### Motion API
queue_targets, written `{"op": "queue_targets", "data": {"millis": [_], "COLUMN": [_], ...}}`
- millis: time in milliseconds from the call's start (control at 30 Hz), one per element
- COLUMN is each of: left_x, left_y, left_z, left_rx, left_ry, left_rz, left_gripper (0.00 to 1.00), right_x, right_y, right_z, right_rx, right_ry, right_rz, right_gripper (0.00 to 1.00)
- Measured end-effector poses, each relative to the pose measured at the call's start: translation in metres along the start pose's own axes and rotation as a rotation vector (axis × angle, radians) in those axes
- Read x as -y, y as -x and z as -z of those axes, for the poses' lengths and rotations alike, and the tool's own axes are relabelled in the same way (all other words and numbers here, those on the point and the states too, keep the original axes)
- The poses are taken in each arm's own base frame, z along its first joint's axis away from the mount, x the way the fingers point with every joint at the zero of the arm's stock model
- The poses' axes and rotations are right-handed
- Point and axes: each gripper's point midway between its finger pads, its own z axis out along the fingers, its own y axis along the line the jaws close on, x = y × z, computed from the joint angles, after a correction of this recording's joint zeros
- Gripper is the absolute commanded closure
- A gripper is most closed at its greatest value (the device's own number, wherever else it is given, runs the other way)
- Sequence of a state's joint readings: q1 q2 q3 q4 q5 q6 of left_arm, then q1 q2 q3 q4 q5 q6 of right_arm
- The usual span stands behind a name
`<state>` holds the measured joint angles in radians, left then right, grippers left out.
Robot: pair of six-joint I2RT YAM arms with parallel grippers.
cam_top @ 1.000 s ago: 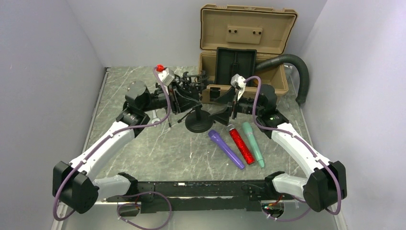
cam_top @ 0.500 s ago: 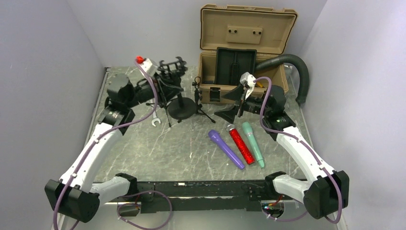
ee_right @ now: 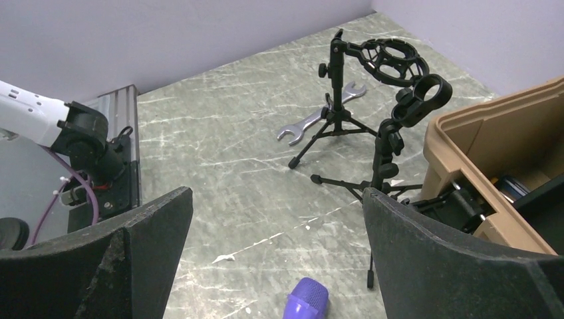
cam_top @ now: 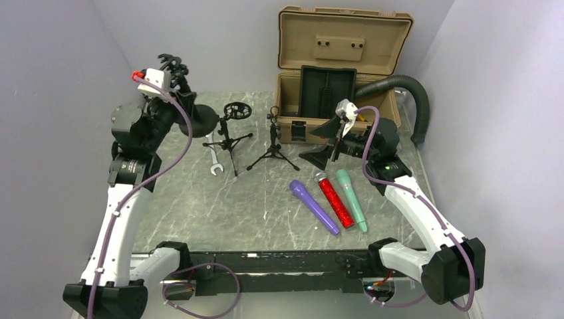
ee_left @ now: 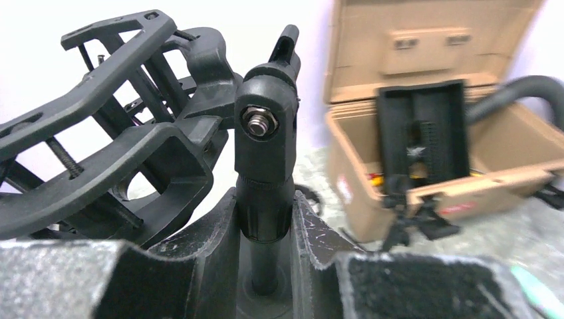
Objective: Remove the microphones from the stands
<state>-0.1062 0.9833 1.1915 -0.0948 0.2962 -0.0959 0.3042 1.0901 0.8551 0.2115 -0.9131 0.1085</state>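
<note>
My left gripper [cam_top: 183, 100] is shut on the pole of a black round-base stand [cam_top: 201, 119] and holds it in the air at the far left. Its shock mount [cam_top: 171, 69] is tilted toward the wall. In the left wrist view the pole [ee_left: 265, 199] sits between my fingers and the shock mount [ee_left: 113, 153] looks empty. Three microphones lie on the table: purple [cam_top: 314, 207], red [cam_top: 334, 201], teal [cam_top: 351, 198]. My right gripper [cam_top: 324, 143] is open and empty above the table, behind them. The purple microphone's head [ee_right: 302, 302] shows between my right gripper's [ee_right: 276, 212] fingers.
Two black tripod stands [cam_top: 228, 133] [cam_top: 273, 145] stand mid-table, also in the right wrist view [ee_right: 339, 100] [ee_right: 392, 146]. A wrench [cam_top: 214, 161] lies by them. An open tan case [cam_top: 339, 80] and a black hose [cam_top: 412, 100] are at the back right.
My left arm has lifted the round-base stand from the table's middle up and to the far left. My right gripper has drawn back a little to the right, still open.
</note>
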Motion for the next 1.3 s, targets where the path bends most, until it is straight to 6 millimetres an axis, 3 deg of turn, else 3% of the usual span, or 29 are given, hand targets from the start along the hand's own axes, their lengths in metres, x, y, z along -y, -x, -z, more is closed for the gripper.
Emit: {"op": "queue_targets", "data": {"millis": [67, 267, 600, 700, 933, 1300], "left_x": [-0.024, -0.08, -0.145, -0.156, -0.159, -0.157], "left_y": [-0.009, -0.064, -0.124, -0.154, -0.213, -0.242], "left_z": [0.001, 0.01, 0.028, 0.031, 0.041, 0.034], "left_rx": [-0.005, -0.093, -0.145, -0.179, -0.258, -0.291], "left_ry": [0.099, 0.323, 0.581, 0.634, 0.701, 0.708], "left_rz": [-0.014, -0.017, 0.052, 0.105, 0.226, 0.336], "left_gripper": [1.0, 1.0, 1.0, 1.0, 1.0, 1.0], "right_x": [0.001, 0.002, 0.003, 0.004, 0.004, 0.007], "right_y": [0.0, 0.0, 0.0, -0.002, -0.012, -0.015], "right_z": [0.0, 0.0, 0.0, 0.0, 0.0, -0.001], "right_rx": [0.0, 0.001, 0.007, 0.007, -0.005, 0.0], "right_ry": [-0.003, -0.009, -0.01, -0.014, -0.018, -0.025], "right_rz": [0.0, -0.003, -0.006, -0.008, -0.025, -0.019], "right_gripper": [0.0, 0.0, 0.0, 0.0, 0.0, 0.0]}}
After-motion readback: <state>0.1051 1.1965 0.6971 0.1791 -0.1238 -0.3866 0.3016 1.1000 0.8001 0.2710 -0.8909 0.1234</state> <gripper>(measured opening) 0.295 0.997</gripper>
